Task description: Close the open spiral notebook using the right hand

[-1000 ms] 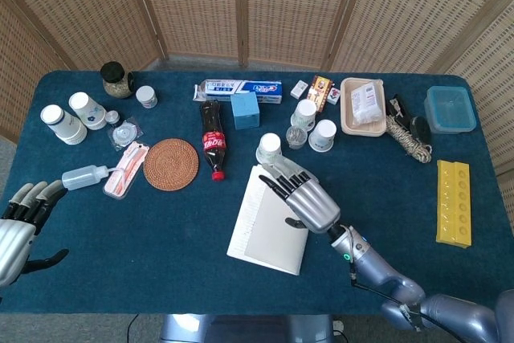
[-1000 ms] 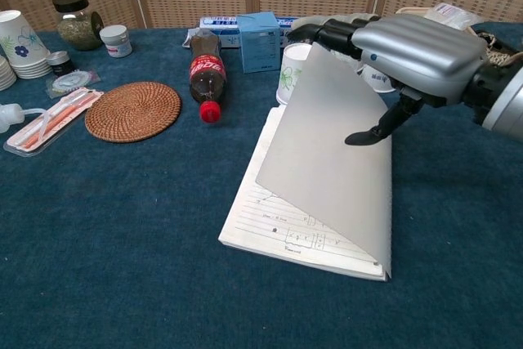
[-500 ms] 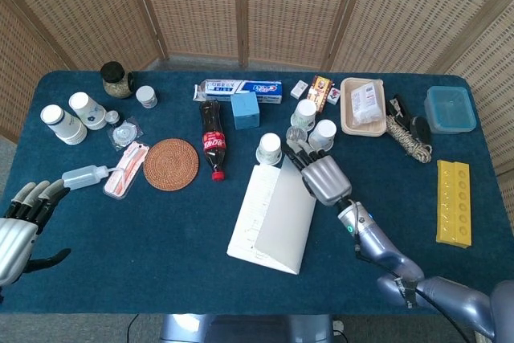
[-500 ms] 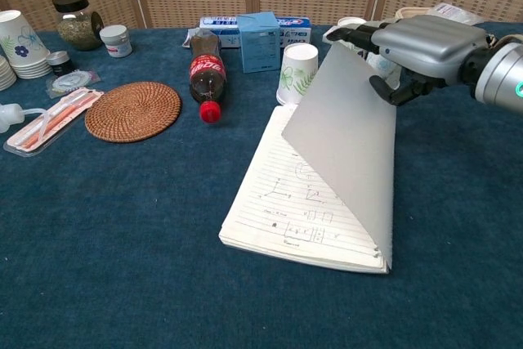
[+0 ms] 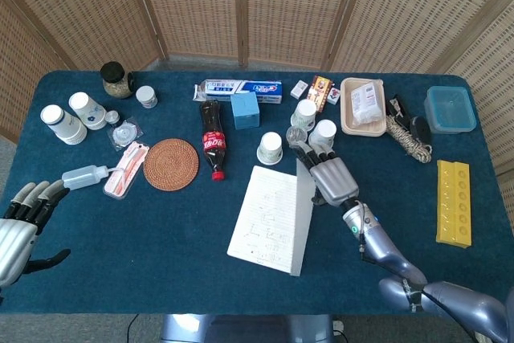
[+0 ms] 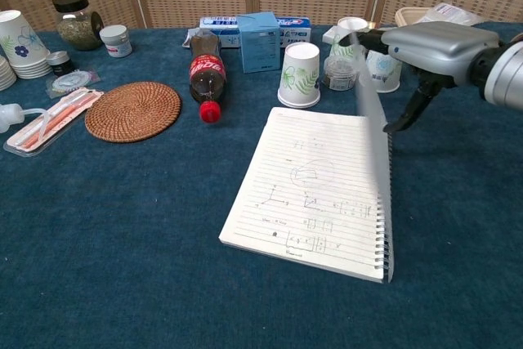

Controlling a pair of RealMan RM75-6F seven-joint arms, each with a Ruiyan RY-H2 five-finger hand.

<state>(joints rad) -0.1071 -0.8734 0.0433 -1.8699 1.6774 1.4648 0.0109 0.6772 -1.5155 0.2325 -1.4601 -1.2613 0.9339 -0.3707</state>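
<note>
1. Spiral notebook [image 5: 269,218]: lies near the middle of the blue table [image 5: 161,230], a lined, written-on page facing up. Its grey cover [image 6: 374,132] stands nearly upright along the right-hand spiral edge, seen almost edge-on in both views.
2. Right hand [image 5: 331,178]: just right of the raised cover, its fingers [image 6: 365,38] laid along the cover's top far corner and the thumb hanging down on the right side. It does not pinch the cover.
3. Left hand [image 5: 20,226]: at the near left edge of the table, fingers apart, holding nothing; seen in the head view only.
4. Paper cup [image 6: 299,74] with a leaf print: upside down, just beyond the notebook's far edge.
5. Cola bottle [image 5: 211,140]: lying on its side, red cap toward the near side, left of the cup.
6. Round woven coaster [image 5: 170,164]: flat, left of the bottle.
7. Blue box [image 6: 260,41]: upright to the right of the bottle's far end, with a toothpaste carton [image 5: 240,90] lying along the far side.
8. Two further cups [image 5: 313,124]: far of the right hand.
9. Yellow tray [image 5: 453,202]: near the right edge, well apart from the notebook.
</note>
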